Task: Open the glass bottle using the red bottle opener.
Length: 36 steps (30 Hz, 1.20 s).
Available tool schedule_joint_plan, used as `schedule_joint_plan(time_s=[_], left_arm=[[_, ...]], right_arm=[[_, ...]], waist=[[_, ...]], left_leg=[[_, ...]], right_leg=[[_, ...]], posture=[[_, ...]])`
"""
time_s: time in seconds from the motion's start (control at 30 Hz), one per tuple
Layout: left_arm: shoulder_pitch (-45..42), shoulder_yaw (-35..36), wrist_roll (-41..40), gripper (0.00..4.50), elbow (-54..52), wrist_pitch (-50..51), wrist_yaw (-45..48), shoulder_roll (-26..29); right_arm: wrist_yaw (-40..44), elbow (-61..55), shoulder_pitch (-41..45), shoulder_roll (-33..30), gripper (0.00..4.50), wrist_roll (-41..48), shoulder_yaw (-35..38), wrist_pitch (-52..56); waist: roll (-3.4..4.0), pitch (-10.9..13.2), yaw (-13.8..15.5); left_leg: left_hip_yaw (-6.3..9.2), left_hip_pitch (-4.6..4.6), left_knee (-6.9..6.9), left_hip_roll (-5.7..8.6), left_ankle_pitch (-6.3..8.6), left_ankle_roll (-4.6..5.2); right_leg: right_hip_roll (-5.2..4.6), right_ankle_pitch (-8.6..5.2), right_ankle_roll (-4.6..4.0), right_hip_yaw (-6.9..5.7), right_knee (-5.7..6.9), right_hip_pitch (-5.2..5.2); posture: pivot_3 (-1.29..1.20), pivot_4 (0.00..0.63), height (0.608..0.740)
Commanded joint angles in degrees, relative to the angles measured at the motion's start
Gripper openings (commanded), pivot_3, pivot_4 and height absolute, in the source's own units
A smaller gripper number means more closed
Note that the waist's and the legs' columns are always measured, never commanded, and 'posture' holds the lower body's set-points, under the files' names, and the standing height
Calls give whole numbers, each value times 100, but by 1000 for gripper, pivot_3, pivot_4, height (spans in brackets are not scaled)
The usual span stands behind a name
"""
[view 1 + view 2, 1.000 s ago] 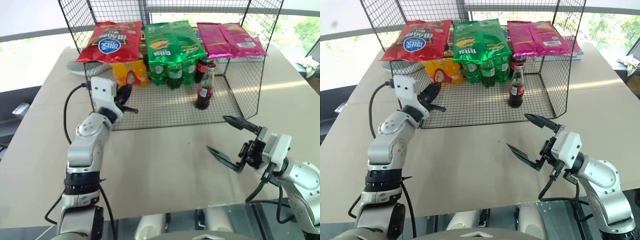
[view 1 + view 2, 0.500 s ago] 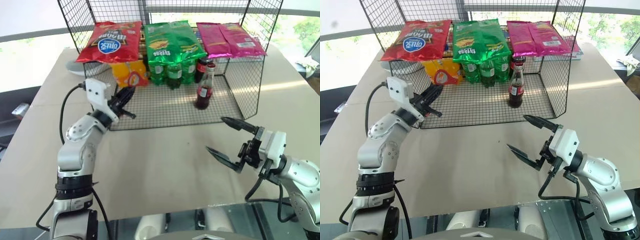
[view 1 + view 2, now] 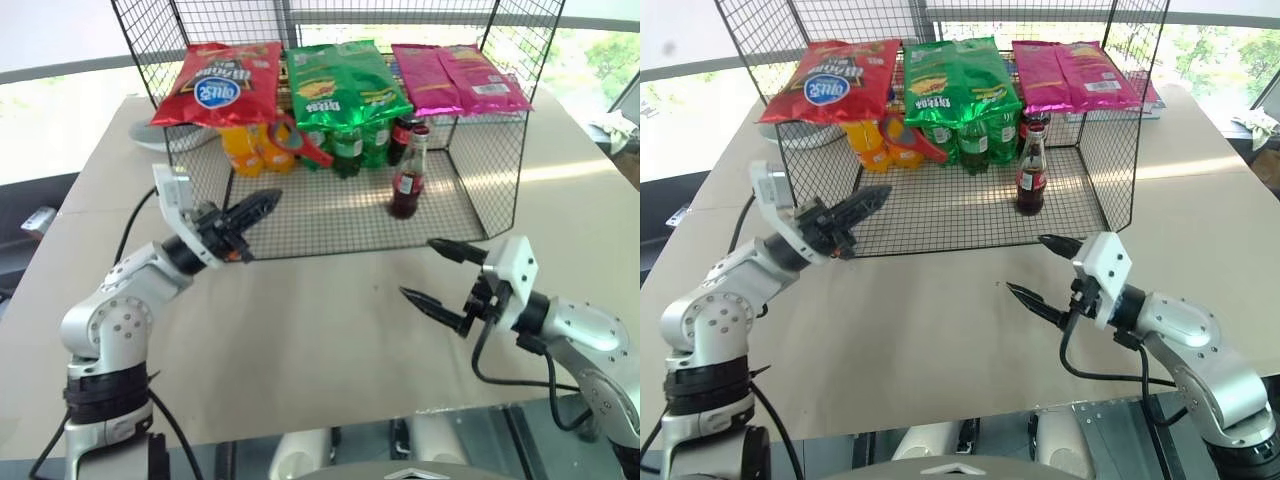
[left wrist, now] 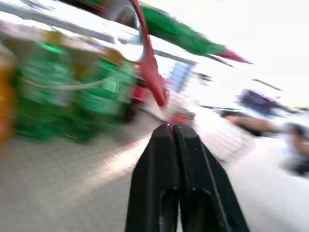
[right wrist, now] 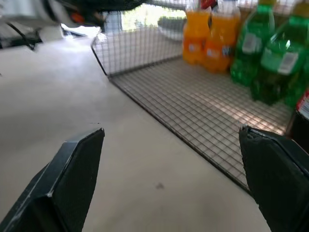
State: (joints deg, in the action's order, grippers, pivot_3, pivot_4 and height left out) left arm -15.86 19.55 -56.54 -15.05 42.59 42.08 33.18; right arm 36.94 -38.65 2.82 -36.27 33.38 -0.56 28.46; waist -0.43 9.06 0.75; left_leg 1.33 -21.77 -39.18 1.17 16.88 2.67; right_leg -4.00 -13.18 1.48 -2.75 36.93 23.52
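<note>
The glass bottle (image 3: 407,180) stands upright on the wire basket's floor, right of centre, cap on. The red bottle opener (image 3: 302,142) shows slanted in front of the orange and green bottles, ring head uppermost. I cannot tell what it rests on. My left gripper (image 3: 274,196) is shut and points level toward the basket's front edge, below and apart from the opener, nothing visible between its fingers (image 4: 174,140). In the left wrist view the opener (image 4: 147,63) is blurred beyond them. My right gripper (image 3: 418,267) stands wide open over the table, short of the bottle.
The wire basket (image 3: 480,200) has a mesh floor and walls. Red (image 3: 215,85), green (image 3: 345,75) and pink (image 3: 460,75) snack bags lie on its top shelf. Orange bottles (image 3: 240,145), green bottles (image 3: 350,145) and a dark red-capped bottle (image 3: 402,135) line the back.
My left arm has drawn back and lowered, and its wrist has rolled so the shut gripper points level at the basket. The opener now shows slanted before the bottles. The right gripper edged left, still open.
</note>
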Motion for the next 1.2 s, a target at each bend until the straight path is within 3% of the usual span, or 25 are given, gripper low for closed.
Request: schedule_joint_plan(time_s=[0.03,0.23,0.33,0.43,0.53,0.6,0.87,1.2], left_arm=[[34,41,-341,24,-342,196,89,127],[-8,43,-168,24,-300,109,-117,107],[160,-112,558,24,-178,-267,-181,229],[348,-524,1261,823,-347,-742,-107,255],[238,-1037,1913,2312,-377,-1120,-321,96],[91,-1366,2178,3056,-365,-1205,-323,28],[-331,-2138,2991,3056,-73,-1285,-360,-68],[308,-1864,2887,3056,-406,-1210,-163,63]], right_arm=[[127,-169,423,-26,4500,636,-16,503],[170,81,804,59,4500,557,-109,555],[184,110,774,63,4500,489,-107,523],[193,74,662,57,4500,382,-140,459],[176,61,560,60,4500,225,-191,400],[123,80,524,42,4500,111,-257,441],[-698,1077,939,321,4500,-1263,-1158,711],[-1108,2259,1583,1317,4500,-2156,-1568,344]], waist=[[0,0,4],[-1,0,8],[-1,0,5],[-1,0,-2],[-1,0,34],[-2,0,35],[-5,-1,-34],[-4,0,-18]], left_leg=[[1,1,0,0,0,0],[3,1,-1,2,0,1],[3,1,0,3,0,1],[-3,0,5,3,0,1],[0,-5,7,5,0,1],[0,-7,4,6,0,1],[-10,1,3,3,0,1],[-11,-7,8,3,-1,0]], right_leg=[[0,0,0,-1,1,-1],[1,0,-1,-3,1,-4],[2,0,0,-3,1,-3],[5,0,0,2,0,1],[0,0,0,-1,-4,3],[-2,0,-1,0,-5,3],[5,0,0,10,6,6],[9,0,0,11,5,18]], posture=[[0,150,740],[0,150,740],[0,150,740],[0,150,740],[0,150,740],[0,150,740],[0,150,740],[0,150,740]])
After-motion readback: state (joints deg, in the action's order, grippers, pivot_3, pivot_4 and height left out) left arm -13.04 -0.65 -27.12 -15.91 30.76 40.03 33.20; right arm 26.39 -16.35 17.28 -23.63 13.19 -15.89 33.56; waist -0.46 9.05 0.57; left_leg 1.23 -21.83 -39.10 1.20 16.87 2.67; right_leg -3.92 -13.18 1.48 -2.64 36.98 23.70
